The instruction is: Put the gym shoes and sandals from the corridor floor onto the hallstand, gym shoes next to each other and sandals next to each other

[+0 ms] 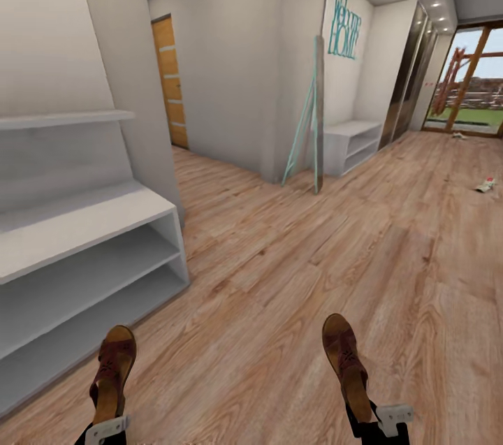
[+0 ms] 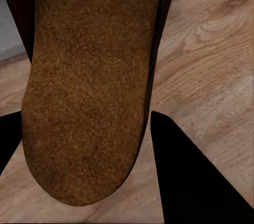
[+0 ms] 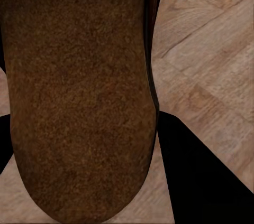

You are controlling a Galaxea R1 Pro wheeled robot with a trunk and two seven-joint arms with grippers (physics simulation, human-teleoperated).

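Each arm carries one sandal clear of the corridor floor (image 1: 293, 277). The left gripper (image 1: 105, 427) is clamped on the heel of the left sandal (image 1: 112, 371), toe pointing forward; the right gripper (image 1: 381, 420) grips the heel of the right sandal (image 1: 346, 365) in the same way. In the left wrist view the tan footbed (image 2: 87, 92) runs out between the dark fingers (image 2: 196, 176), and in the right wrist view the other footbed (image 3: 79, 92) sits likewise between its fingers (image 3: 206, 176).

The hallstand (image 1: 77, 221) stands close on the robot's left, its bench top and two open shelves bare. One gym shoe (image 1: 487, 184) lies far down the corridor on the right; a further small object near the glass door is too small to identify.

Judgement: the step in hand is carrying the pair to the rack. The bench top offers the easiest landing, having no shelf edge close overhead. Both sandals ought to go down side by side, toes inward, leaving room alongside for the gym shoes. The rack's outer corner (image 1: 175, 211) sits near the left arm's swing path and warrants care; the floor ahead and to the right is open
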